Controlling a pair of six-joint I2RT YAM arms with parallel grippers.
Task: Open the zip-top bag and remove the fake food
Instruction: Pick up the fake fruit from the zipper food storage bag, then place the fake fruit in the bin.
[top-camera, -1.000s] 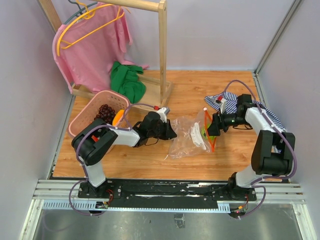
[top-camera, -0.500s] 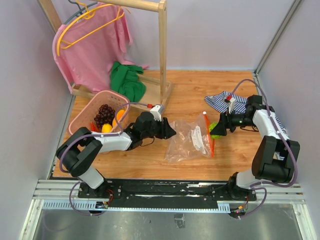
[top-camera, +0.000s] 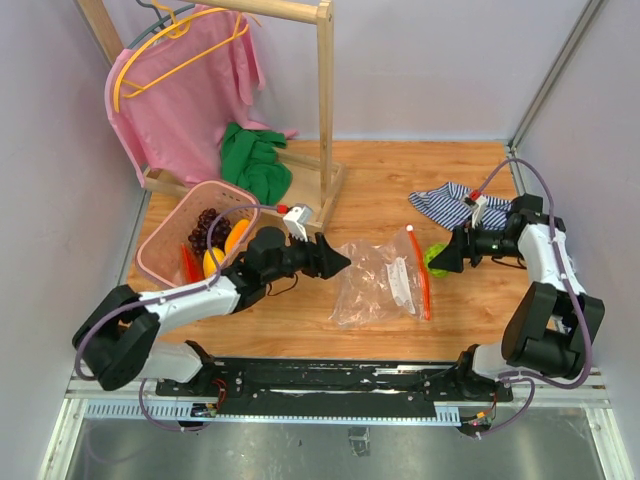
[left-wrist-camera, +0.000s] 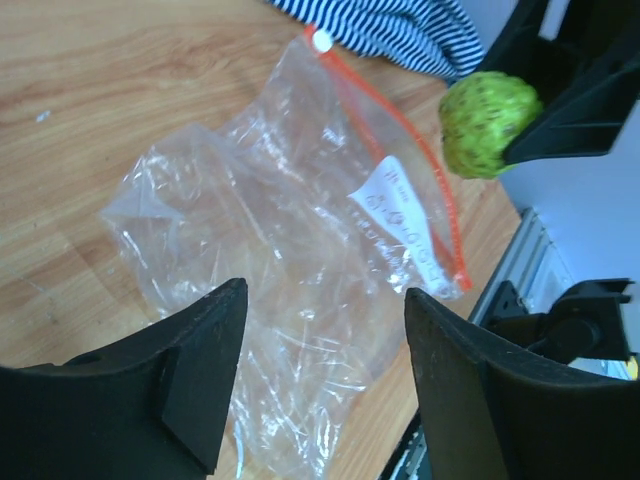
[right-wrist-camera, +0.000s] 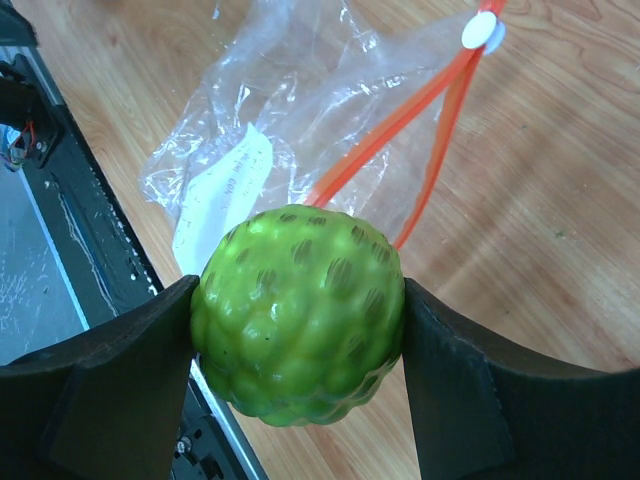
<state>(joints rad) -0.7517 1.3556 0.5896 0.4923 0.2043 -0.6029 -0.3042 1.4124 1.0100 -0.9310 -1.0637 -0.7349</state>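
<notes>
Top view, with both wrist views. The zip-top bag (top-camera: 380, 285) lies crumpled and flat at the centre of the worktop (top-camera: 350, 180). Its red-orange zip strip (top-camera: 421, 275) runs along its 3 o'clock edge, and its white label (top-camera: 400, 287) faces up. In the right wrist view the two halves of the strip diverge from the white slider (right-wrist-camera: 483, 30).

The left hand (top-camera: 337, 262) sits at the bag's 9 o'clock edge. Its fingers stand apart with nothing between them, and the bag shows below the gap.

The right hand (top-camera: 443, 258) is at the bag's 3 o'clock, clamped on the green leafy ball (right-wrist-camera: 300, 315), just beside the zip strip.

A pink basket (top-camera: 158, 240) at 9 to 10 o'clock of the bag holds the grape bunch (top-camera: 206, 227), an orange fruit (top-camera: 237, 235), a yellow fruit (top-camera: 213, 262) and the red watermelon slice (top-camera: 190, 264). A striped cloth (top-camera: 450, 205) lies at 1 o'clock of the bag.
</notes>
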